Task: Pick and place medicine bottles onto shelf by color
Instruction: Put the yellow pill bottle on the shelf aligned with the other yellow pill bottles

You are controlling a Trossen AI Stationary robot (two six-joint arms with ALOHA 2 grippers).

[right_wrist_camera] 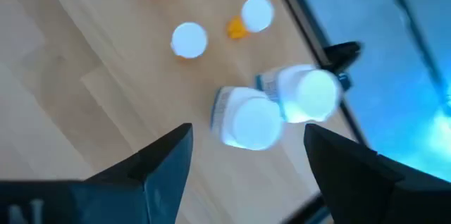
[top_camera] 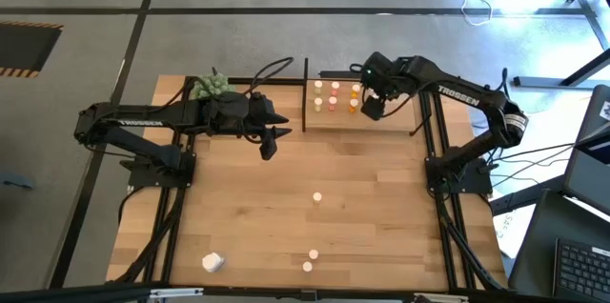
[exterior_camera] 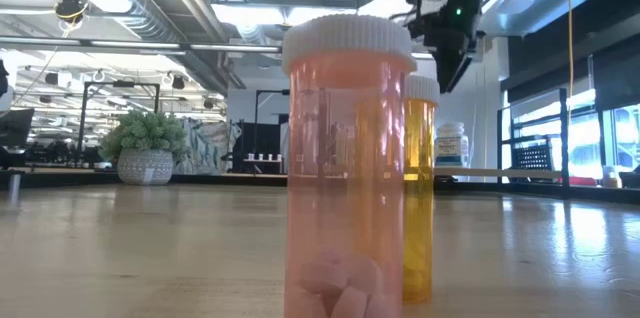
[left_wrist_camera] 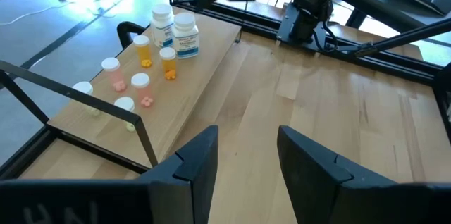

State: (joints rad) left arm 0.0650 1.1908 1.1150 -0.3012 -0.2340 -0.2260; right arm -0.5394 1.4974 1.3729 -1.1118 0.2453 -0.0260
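The right pincer (top_camera: 374, 109) hangs spread and empty over the far right end of the small light-wood shelf with thin black metal uprights (top_camera: 335, 122). Straight beneath it, in its wrist view, stand two larger white-capped medicine bottles with printed labels (right_wrist_camera: 275, 108), touching each other and upright, so their long axes point up at the fingers. Two amber bottles with white caps (right_wrist_camera: 189, 40) stand just beside them on the same board, with pinkish ones further along the shelf (left_wrist_camera: 139, 83). My reading is that this arm has just set a bottle down or is about to rise clear; the risk is a finger clipping the neighbouring white bottle or the black upright near the shelf edge. The left pincer (top_camera: 271, 141) waits with its fingers parted and nothing between them, over the big wooden table (top_camera: 381, 236) just in front of the shelf's left end. Loose bottles remain: three small white-capped ones (top_camera: 317, 196) (top_camera: 311, 261) near the table's middle and front, and a larger white one lying on its side (top_camera: 213, 262) at the front left. These lie well apart from both arms, the left somewhat nearer. A green spiky plant ball (top_camera: 212, 85) sits behind the left arm, out of the way.
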